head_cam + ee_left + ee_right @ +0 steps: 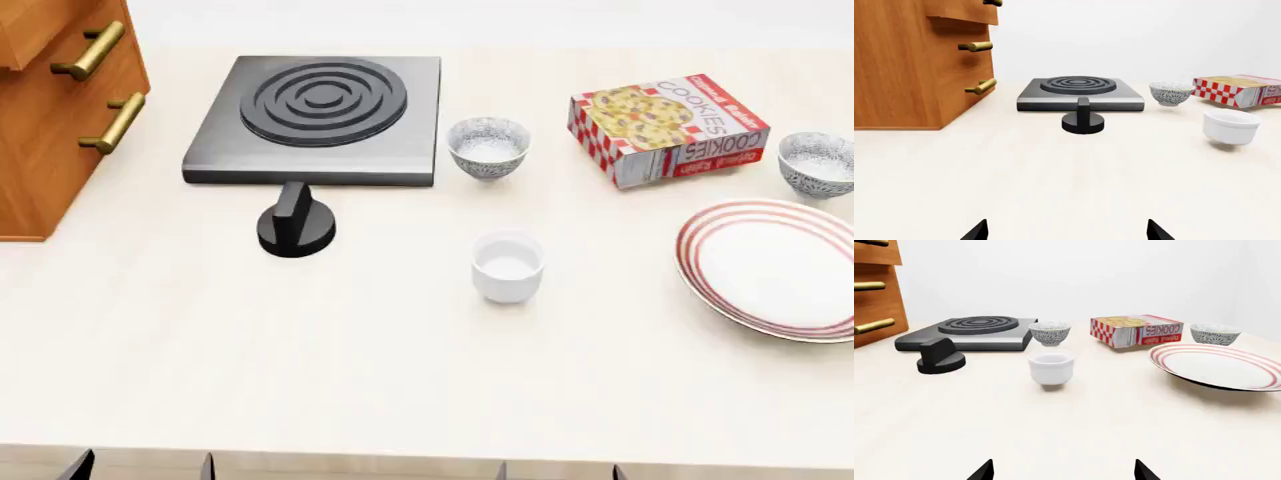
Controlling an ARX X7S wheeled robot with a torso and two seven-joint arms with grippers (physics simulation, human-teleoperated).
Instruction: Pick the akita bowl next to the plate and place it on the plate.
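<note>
The akita bowl (817, 163), speckled grey outside and white inside, stands at the far right just behind the plate (774, 268), a wide white plate with red rim rings. The right wrist view shows that bowl (1214, 334) beyond the plate (1217, 366). My left gripper (143, 467) and right gripper (561, 470) sit at the near table edge, far from both. Each is open with nothing between its fingers, as the left wrist view (1067, 231) and the right wrist view (1063, 471) also show.
A second identical speckled bowl (489, 147) stands beside the black stove (320, 110). A plain white cup (507, 266) sits mid-table, and a black knob (295, 227) lies in front of the stove. A cookie box (667, 128) is behind, a wooden drawer cabinet (54, 110) at left.
</note>
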